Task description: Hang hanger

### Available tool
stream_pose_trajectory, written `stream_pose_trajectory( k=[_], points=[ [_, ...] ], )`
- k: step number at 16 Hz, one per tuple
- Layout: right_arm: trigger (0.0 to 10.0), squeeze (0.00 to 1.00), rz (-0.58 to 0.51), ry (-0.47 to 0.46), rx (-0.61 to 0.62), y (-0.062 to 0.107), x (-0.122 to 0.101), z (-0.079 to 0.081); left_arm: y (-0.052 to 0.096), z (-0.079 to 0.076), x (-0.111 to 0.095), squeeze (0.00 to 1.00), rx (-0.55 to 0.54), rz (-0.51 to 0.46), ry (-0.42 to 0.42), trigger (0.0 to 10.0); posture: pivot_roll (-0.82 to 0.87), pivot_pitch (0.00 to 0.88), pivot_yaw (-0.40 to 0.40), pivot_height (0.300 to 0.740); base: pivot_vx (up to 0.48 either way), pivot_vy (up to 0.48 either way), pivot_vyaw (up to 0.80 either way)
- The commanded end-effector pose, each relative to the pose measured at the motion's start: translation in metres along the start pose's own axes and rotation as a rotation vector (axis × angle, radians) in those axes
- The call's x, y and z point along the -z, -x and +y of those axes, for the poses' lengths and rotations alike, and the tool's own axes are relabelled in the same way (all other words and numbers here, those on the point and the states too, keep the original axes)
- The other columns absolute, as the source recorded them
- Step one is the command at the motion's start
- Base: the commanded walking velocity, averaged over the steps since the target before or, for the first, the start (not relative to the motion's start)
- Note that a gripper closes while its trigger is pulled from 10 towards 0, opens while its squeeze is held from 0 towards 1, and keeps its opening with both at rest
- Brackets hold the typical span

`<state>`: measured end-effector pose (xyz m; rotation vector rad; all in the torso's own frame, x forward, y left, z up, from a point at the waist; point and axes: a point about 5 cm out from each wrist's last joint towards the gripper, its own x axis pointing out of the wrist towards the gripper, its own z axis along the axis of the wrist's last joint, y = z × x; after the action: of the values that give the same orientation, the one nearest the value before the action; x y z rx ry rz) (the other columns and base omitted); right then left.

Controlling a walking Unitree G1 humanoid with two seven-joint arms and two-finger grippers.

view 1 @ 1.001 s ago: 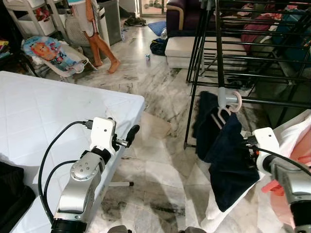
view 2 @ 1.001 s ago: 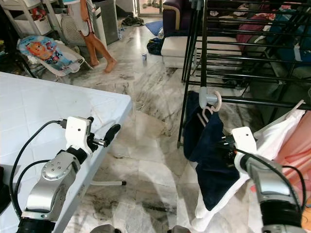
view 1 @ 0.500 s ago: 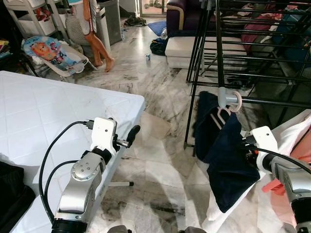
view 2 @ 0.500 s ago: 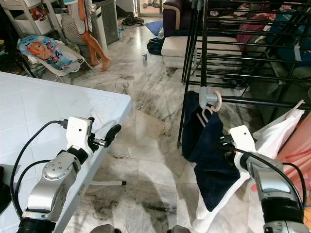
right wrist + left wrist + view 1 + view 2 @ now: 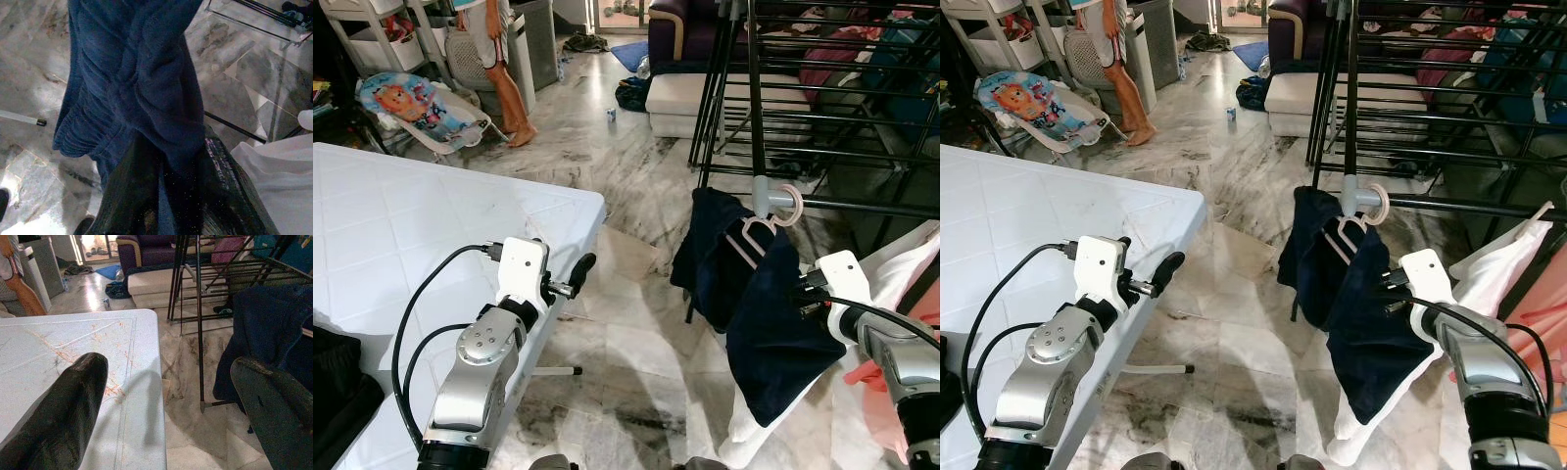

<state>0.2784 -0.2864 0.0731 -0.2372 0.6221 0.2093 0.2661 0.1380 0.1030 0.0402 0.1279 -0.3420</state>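
A pale pink hanger [image 5: 756, 230] hooks over the grey joint of the black drying rack's rail [image 5: 862, 206], tilted. On it hangs a navy blue garment [image 5: 769, 333], its far side swung out toward the table. My right gripper [image 5: 173, 147] is shut on the navy fabric near the garment's right edge [image 5: 1386, 294]; the cloth hides its fingertips in the eye views. My left gripper [image 5: 579, 266] is open, held over the corner of the white table [image 5: 411, 225], its fingers [image 5: 63, 416] wide apart with nothing between them.
The black drying rack [image 5: 754, 98] stands ahead on the right, with a white cloth [image 5: 896, 269] and a pink garment [image 5: 901, 401] hanging beside my right arm. A person's legs [image 5: 509, 93], a baby bouncer [image 5: 411, 108] and a cushion [image 5: 680, 98] are farther back on the marble floor.
The navy garment has swung out to the left and the hanger tilted, with my right gripper still holding the cloth. The person at the back has shifted. My left arm stayed put.
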Motion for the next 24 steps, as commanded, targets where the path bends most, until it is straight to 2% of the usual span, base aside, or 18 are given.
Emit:
stream_pose_trajectory(
  k=[1,4,7,9,11,12,13,14,16,18,20,24],
  points=[
    [0.0,0.0,-0.025,0.006,-0.002,-0.002,-0.005,0.002,-0.001,0.0,0.001,0.0,-0.005,0.014,-0.005,10.0,-0.01,0.0,0.031,0.74,0.0,0.0,0.0],
    [0.0,0.0,-0.141,-0.055,0.103,0.001,-0.022,-0.001,0.0,0.001,0.002,0.0,-0.028,0.025,0.005,10.0,-0.01,0.0,0.036,0.74,0.0,0.0,0.0],
    [0.0,0.0,-0.227,-0.085,0.153,0.004,-0.034,0.006,-0.001,0.0,0.003,0.0,-0.032,0.027,0.007,10.0,-0.02,0.0,0.046,0.74,0.0,0.0,0.0],
    [0.0,0.0,-0.256,-0.143,0.157,0.007,-0.033,0.024,-0.003,-0.003,0.006,0.0,-0.038,0.077,0.073,10.0,-0.03,0.0,0.049,0.74,0.0,0.0,0.0],
    [0.0,0.0,-0.314,-0.134,0.172,0.016,-0.035,0.044,-0.005,-0.001,0.002,0.0,-0.044,0.046,0.037,10.0,-0.03,0.0,0.047,0.74,0.0,0.0,0.0],
    [5.5,0.0,-0.346,-0.141,0.193,0.026,-0.034,0.057,-0.004,0.001,0.0,0.0,-0.04,0.022,0.009,10.0,-0.02,0.0,0.043,0.74,0.0,0.0,0.0],
    [10.0,0.0,-0.343,-0.169,0.211,0.031,-0.031,0.064,-0.002,0.002,0.001,0.0,-0.051,0.027,0.0,10.0,-0.02,0.0,0.042,0.74,0.0,0.0,0.0],
    [10.0,0.0,-0.36,-0.223,0.232,0.039,-0.028,0.07,-0.001,0.002,0.001,0.0,-0.051,0.03,-0.002,10.0,-0.02,0.0,0.042,0.74,0.0,0.0,0.0],
    [10.0,0.0,-0.354,-0.252,0.273,0.05,-0.016,0.076,0.001,0.002,0.001,0.0,-0.052,0.037,0.003,10.0,-0.02,0.0,0.045,0.74,0.0,0.0,0.0],
    [10.0,0.0,-0.369,-0.235,0.347,0.064,-0.008,0.076,0.0,0.001,0.001,0.0,-0.044,0.037,0.002,10.0,-0.03,0.0,0.049,0.74,0.0,0.0,0.0],
    [10.0,0.0,-0.458,-0.151,0.51,0.084,-0.021,0.064,-0.001,0.0,0.001,0.0,-0.034,0.037,-0.001,10.0,-0.04,0.0,0.055,0.74,0.0,0.0,0.0],
    [10.0,0.0,-0.425,-0.159,0.548,0.085,-0.014,0.063,-0.001,-0.003,0.002,0.0,-0.023,0.04,0.0,10.0,-0.04,0.0,0.057,0.74,0.0,0.0,0.0]
  ],
)
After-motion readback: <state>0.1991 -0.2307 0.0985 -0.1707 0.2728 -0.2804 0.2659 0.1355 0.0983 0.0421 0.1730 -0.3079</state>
